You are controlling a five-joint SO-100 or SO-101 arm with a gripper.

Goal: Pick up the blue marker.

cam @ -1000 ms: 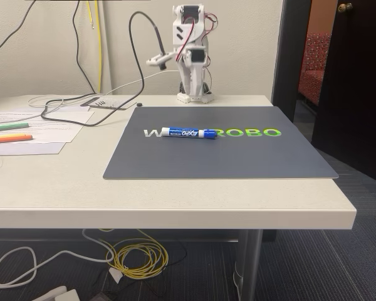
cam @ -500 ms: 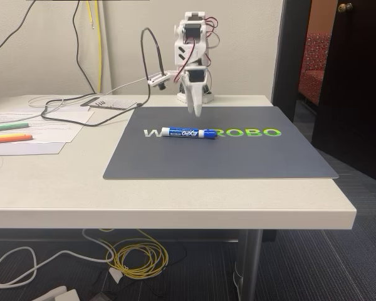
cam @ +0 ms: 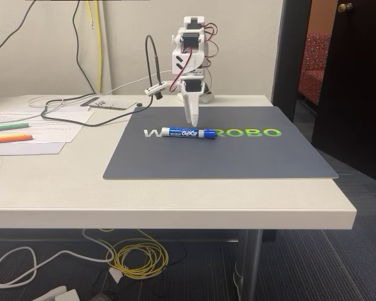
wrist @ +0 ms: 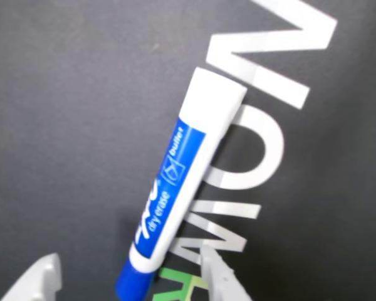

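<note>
1. Fixed view: white arm at the far side of a table [cam: 175, 200], gripper [cam: 190, 121] pointing down, tip just above & slightly beyond the blue marker [cam: 188, 133]; the fingers overlap from this angle, so their spread is hard to read here
2. Wrist view: the gripper [wrist: 128, 276] is spread apart, holding nothing; two pale fingertips [wrist: 216, 273] poke up from the bottom edge w/ the blue marker [wrist: 175, 188] & its blue cap end in the gap between them. Both fingers are cut off by the frame
3. Marker lies flat on a dark grey mat [cam: 238, 160], left-right across the mat's printed letters, near its far-middle
4. Writing: marker label reads "EXPO", w/ "dry erase" & "bullet" legible in wrist view. Mat shows white "W" & green "ROBO" in fixed view; letters between are hidden by the marker
5. Left of the mat: papers [cam: 44, 125] w/ text too small to read, a green highlighter [cam: 8, 126] & an orange highlighter [cam: 9, 138], both partly cut off at the left edge
6. Cables [cam: 135, 257] hang under the table
</note>
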